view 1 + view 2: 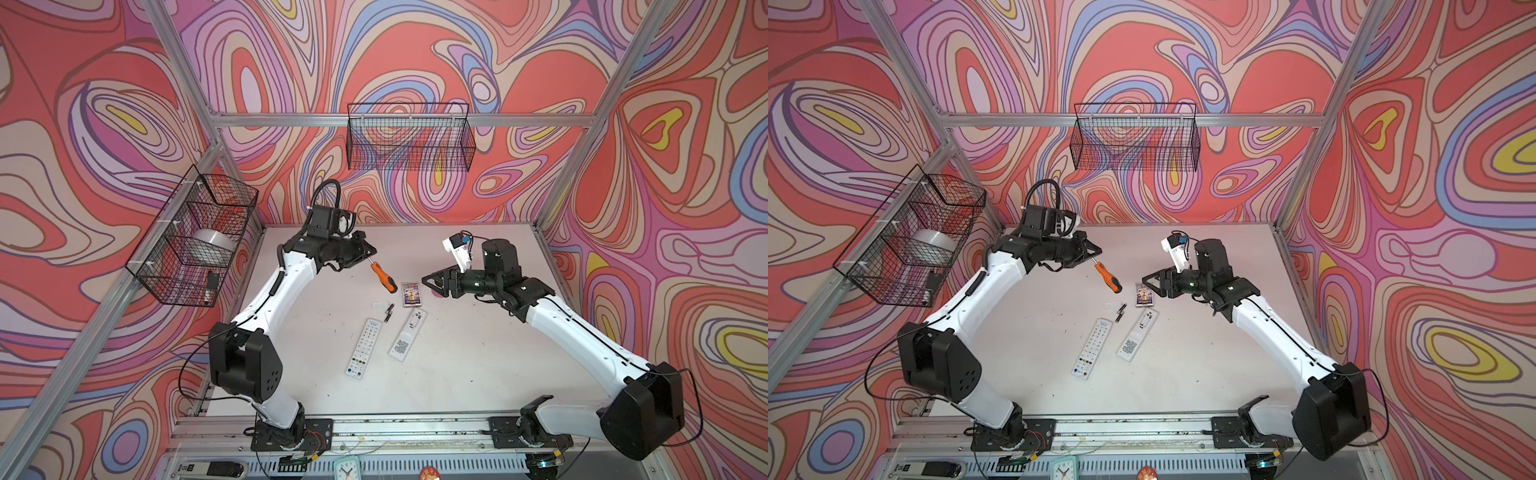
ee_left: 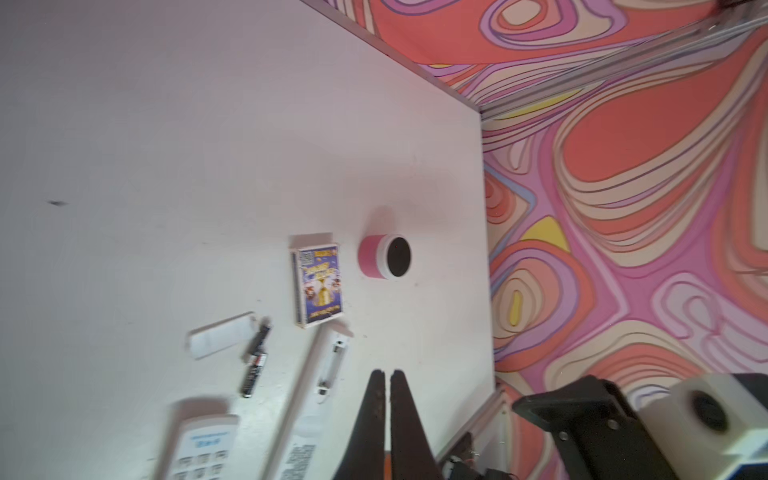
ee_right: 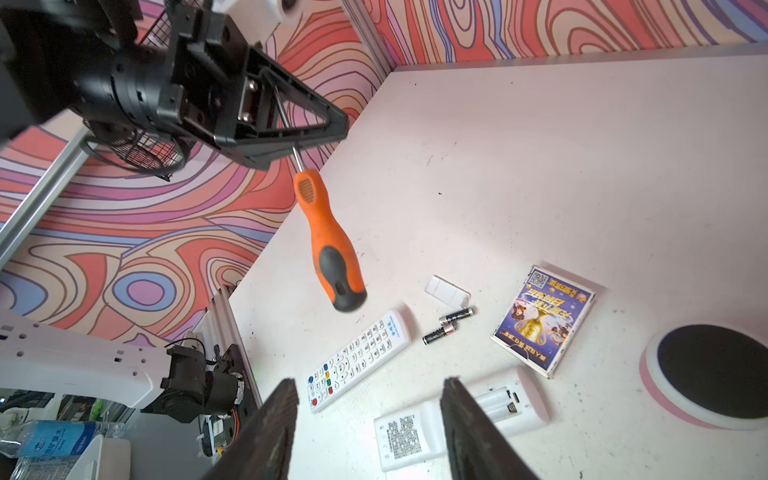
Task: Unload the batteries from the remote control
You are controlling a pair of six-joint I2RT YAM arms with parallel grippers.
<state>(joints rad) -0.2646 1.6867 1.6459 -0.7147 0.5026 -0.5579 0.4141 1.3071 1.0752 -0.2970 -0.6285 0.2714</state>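
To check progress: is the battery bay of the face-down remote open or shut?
Open: its bay lies uncovered, and a loose white cover lies apart beside two batteries.

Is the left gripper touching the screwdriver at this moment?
Touching. The right wrist view shows the left gripper shut on the metal shaft of the screwdriver, whose orange handle hangs free in the air.

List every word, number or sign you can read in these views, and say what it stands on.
No text is sharp enough to quote.
Card box: QR code and Chinese lettering, blurred.
Face-down remote: QR code and label print, too small.
Face-up remote: blue characters and key marks, too small.
Batteries: print, too small.
Water bottle: Chinese label, blurred.
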